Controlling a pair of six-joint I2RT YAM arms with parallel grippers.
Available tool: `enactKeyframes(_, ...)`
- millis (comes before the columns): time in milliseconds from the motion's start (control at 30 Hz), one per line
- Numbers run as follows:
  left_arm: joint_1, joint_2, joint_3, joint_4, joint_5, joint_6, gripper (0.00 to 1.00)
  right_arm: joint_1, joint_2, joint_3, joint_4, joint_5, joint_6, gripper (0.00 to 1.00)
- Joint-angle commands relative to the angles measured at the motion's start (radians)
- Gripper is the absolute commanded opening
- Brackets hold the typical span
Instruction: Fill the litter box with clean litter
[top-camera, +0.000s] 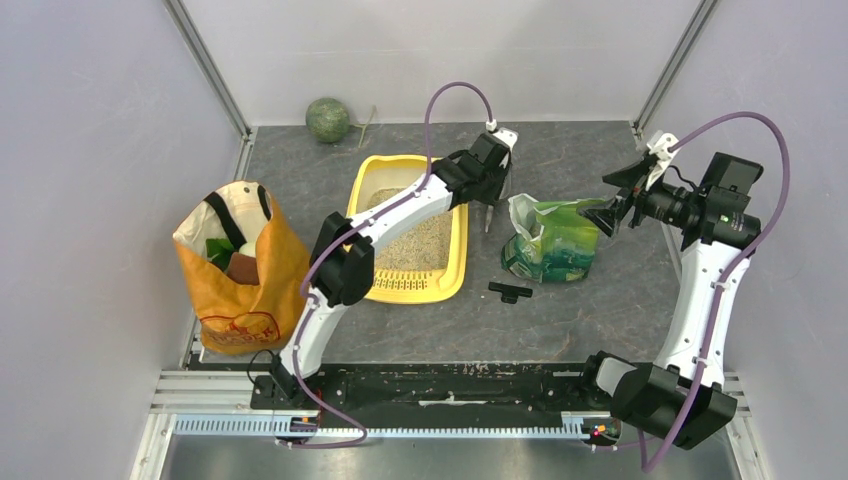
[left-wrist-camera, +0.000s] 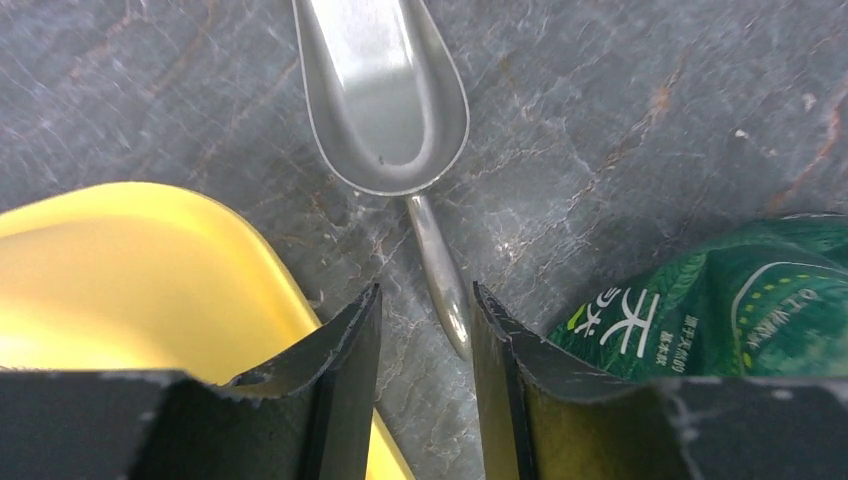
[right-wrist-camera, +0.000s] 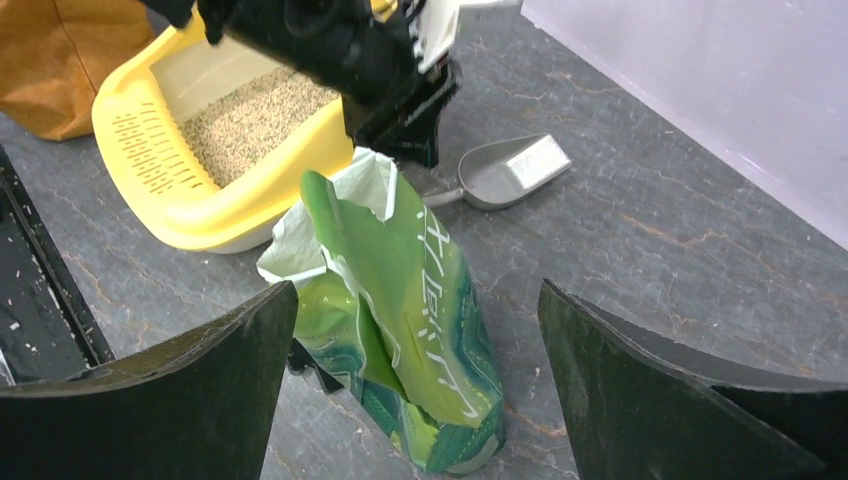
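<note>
The yellow litter box (top-camera: 455, 265) lies left of centre with beige clean litter (top-camera: 425, 245) spread in it; both show in the right wrist view too, the litter box (right-wrist-camera: 200, 225) and the clean litter (right-wrist-camera: 255, 120). A grey metal scoop (left-wrist-camera: 385, 90) lies empty on the table between the box and the green bag (top-camera: 555, 240). My left gripper (left-wrist-camera: 427, 287) hangs over the scoop's handle (left-wrist-camera: 440, 270), jaws partly apart, the handle's end below the tips, in line with the right one. My right gripper (right-wrist-camera: 417, 285) stands wide open just right of the bag (right-wrist-camera: 420, 300), touching nothing.
An orange shopping bag (top-camera: 240, 265) stands at the left. A green ball (top-camera: 327, 119) rests at the back wall. A small black piece (top-camera: 510, 291) lies in front of the green bag. White walls close in the left, back and right.
</note>
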Motion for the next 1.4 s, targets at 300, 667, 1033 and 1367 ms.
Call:
enactKeyframes(300, -0.011, 0.115, 0.052, -0.039, -0.039, -0.159, 0.54, -0.007, -0.017, 0.068, 0.096, -0.037, 0.149, 0.97)
enactKeyframes(667, -0.013, 0.19, 0.089, -0.029, -0.068, -0.208, 0.58, -0.007, -0.036, 0.057, 0.124, -0.041, 0.174, 0.97)
enactKeyframes(1033, -0.016, 0.249, 0.12, -0.036, -0.099, -0.239, 0.58, -0.007, -0.039, 0.058, 0.148, -0.024, 0.202, 0.97)
enactKeyframes(1367, -0.016, 0.276, 0.13, -0.048, -0.131, -0.25, 0.5, -0.007, -0.056, 0.049, 0.158, -0.01, 0.202, 0.97)
